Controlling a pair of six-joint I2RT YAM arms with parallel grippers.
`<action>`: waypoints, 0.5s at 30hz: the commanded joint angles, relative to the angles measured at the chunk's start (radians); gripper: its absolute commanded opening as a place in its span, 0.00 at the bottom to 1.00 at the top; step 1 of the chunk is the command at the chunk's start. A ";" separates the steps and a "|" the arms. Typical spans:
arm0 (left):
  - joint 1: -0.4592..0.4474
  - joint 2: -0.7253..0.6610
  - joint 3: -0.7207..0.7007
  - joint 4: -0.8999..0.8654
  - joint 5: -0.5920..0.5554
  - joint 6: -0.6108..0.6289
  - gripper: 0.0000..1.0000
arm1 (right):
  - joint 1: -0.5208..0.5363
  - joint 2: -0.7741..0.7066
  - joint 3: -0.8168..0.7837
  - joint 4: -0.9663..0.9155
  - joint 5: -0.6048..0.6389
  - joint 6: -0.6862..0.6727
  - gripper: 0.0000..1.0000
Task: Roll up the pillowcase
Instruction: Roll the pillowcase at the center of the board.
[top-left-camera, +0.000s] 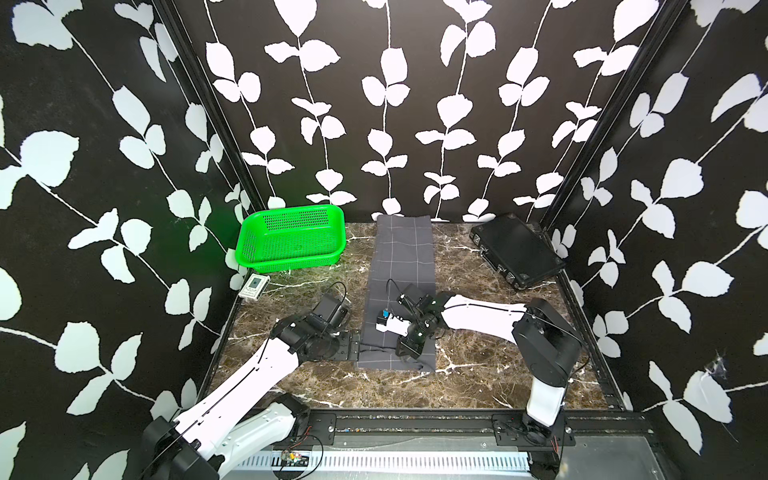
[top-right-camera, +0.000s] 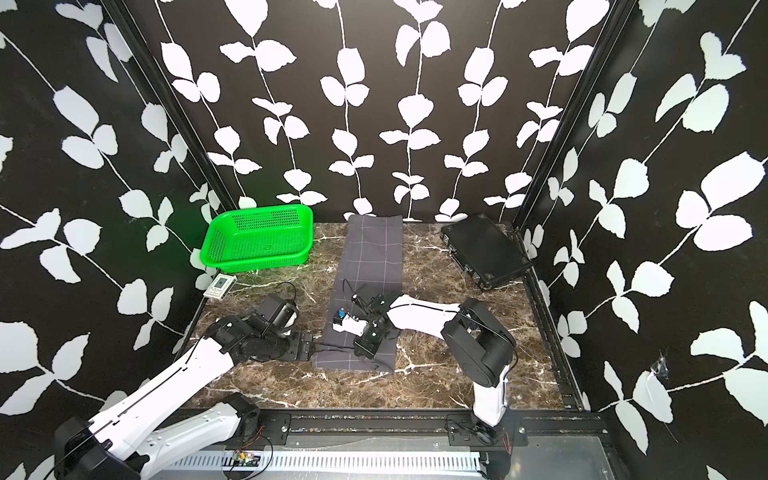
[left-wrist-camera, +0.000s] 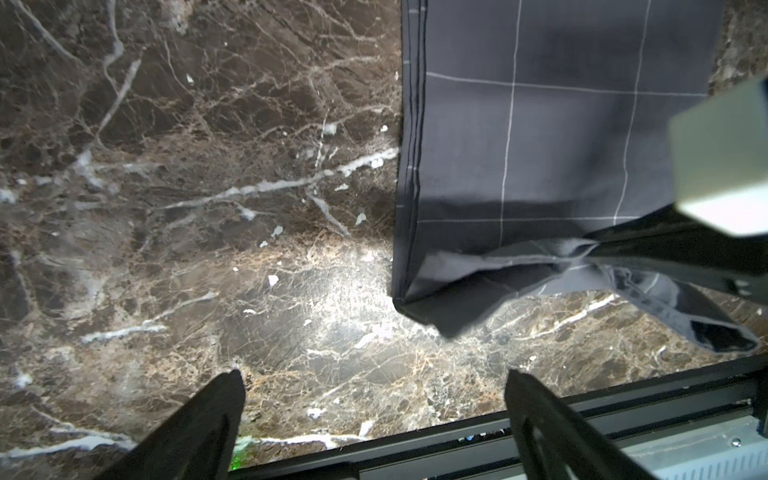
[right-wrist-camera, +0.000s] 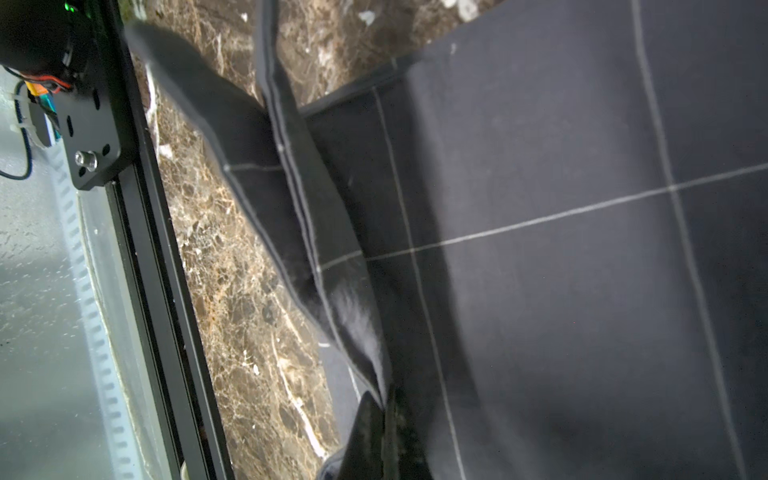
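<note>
On the bench, the pillowcase lies as a long narrow folded strip. It runs down the middle from the back wall toward the front rail, between a green basket and a black case, touching neither. Right gripper: closed tight, pinching the hem at the near edge of the strip, toward its right corner. The right wrist view shows the cloth drawn up off the bench in a ridge to the grip. Left gripper: jaws spread wide, holding nothing, over bare bench just beside the strip's near left corner, which is drawn up off the bench. Judgement: the step in hand is starting the roll. The near edge is gripped on one side only, and no turn of cloth is laid over yet. The next move likely calls for the left gripper to shift onto the near left corner and close, so both corners lift together and turn over evenly toward the back wall. Lifted on one side alone, the first turn would probably skew. Writing: none legible. A small white box by the basket carries a printed panel, too small to read. No label is visible on the case or the basket.
</note>
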 joint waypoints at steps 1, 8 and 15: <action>-0.019 0.003 -0.031 0.038 0.023 -0.032 0.99 | -0.020 0.011 0.051 -0.008 -0.018 -0.010 0.03; -0.035 0.091 -0.053 0.147 0.025 -0.032 0.99 | -0.033 0.018 0.050 -0.017 -0.014 -0.014 0.05; -0.035 0.198 -0.047 0.234 0.020 -0.008 0.99 | -0.047 0.050 0.071 -0.020 0.015 -0.026 0.10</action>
